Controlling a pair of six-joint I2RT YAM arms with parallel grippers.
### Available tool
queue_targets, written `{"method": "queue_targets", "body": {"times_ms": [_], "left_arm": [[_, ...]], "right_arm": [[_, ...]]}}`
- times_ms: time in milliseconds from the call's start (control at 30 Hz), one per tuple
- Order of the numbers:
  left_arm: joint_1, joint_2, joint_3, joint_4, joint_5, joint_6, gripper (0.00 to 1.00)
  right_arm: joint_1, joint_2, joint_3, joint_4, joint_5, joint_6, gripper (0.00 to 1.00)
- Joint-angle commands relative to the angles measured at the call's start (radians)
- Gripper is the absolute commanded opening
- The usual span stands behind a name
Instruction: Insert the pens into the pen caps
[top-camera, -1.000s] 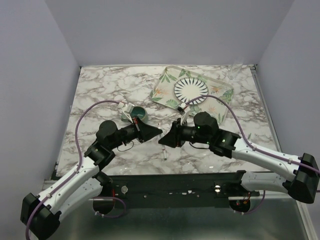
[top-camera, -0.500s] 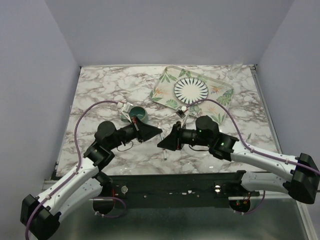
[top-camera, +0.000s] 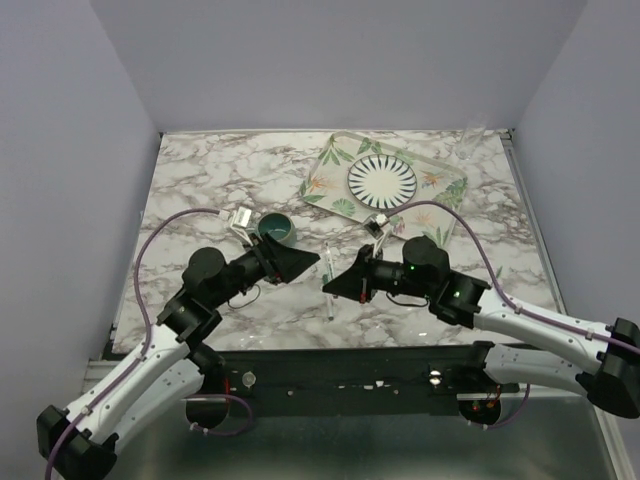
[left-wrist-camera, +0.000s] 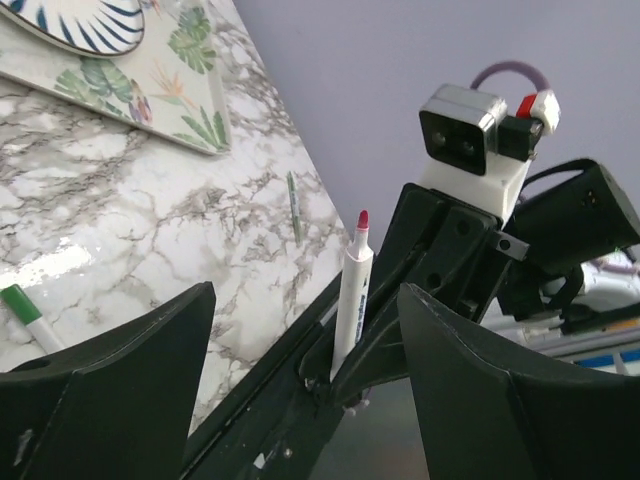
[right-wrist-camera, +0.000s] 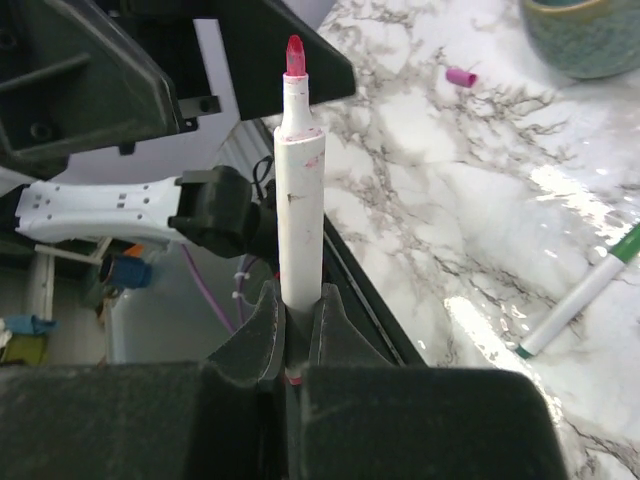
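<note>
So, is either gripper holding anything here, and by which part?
The right gripper is shut on the white stick pen with a pink-red tip, clamping its tail end, tip pointing away. The left gripper is open and holds nothing.

The lower end of the pink-tipped pen (right-wrist-camera: 298, 200) is buried between the closed fingers of the right gripper (right-wrist-camera: 292, 305). The green-tipped pen (left-wrist-camera: 24, 317) is partly masked by a finger (left-wrist-camera: 110, 390) of the left gripper (left-wrist-camera: 305, 298). The green cup (right-wrist-camera: 590, 35) is cropped by the top edge of the right wrist view.

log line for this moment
right gripper: shut on white pink-tipped pen | left gripper: open, empty | white green-tipped pen, small pink cap: on marble table
</note>
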Motion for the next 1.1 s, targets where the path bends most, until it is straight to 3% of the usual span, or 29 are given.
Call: {"method": "queue_targets", "body": {"times_ms": [0, 133, 167, 200, 233, 300, 467, 600, 733, 900, 1067], "left_arm": [[0.003, -0.089, 0.029, -0.187, -0.289, -0.103, 0.82], [0.006, -0.095, 0.111, -0.382, -0.469, -0.047, 0.81], [0.006, -0.088, 0.134, -0.554, -0.566, -0.101, 0.80], [0.007, -0.079, 0.178, -0.654, -0.751, -0.185, 0.78], [0.007, -0.060, 0.193, -0.740, -0.821, -0.347, 0.68], [0.016, -0.034, 0.225, -0.919, -0.912, -0.478, 0.66], [0.052, 0.092, 0.268, -1.115, -0.896, -0.770, 0.65], [0.180, 0.106, 0.184, -1.117, -0.791, -0.904, 0.59], [0.292, 0.113, 0.107, -0.973, -0.711, -0.866, 0.54], [0.348, 0.297, 0.168, -1.025, -0.647, -0.904, 0.53], [0.378, 0.386, 0.130, -0.881, -0.584, -0.948, 0.50]], "right_arm": [[0.002, -0.039, 0.023, -0.114, 0.160, -0.002, 0.01], [0.002, -0.070, 0.014, -0.159, 0.203, -0.005, 0.01], [0.002, -0.087, 0.009, -0.164, 0.208, -0.005, 0.01], [0.002, -0.094, 0.003, -0.168, 0.220, -0.005, 0.01], [0.002, -0.105, -0.001, -0.182, 0.225, -0.011, 0.01], [0.002, -0.137, -0.009, -0.196, 0.242, -0.016, 0.01], [0.002, -0.234, -0.035, -0.246, 0.280, -0.030, 0.01], [0.002, -0.323, -0.055, -0.283, 0.323, -0.042, 0.01], [0.002, -0.393, -0.089, -0.290, 0.332, -0.047, 0.01], [0.002, -0.417, -0.120, -0.270, 0.317, -0.051, 0.01], [0.002, -0.397, -0.121, -0.257, 0.297, -0.065, 0.01]]}}
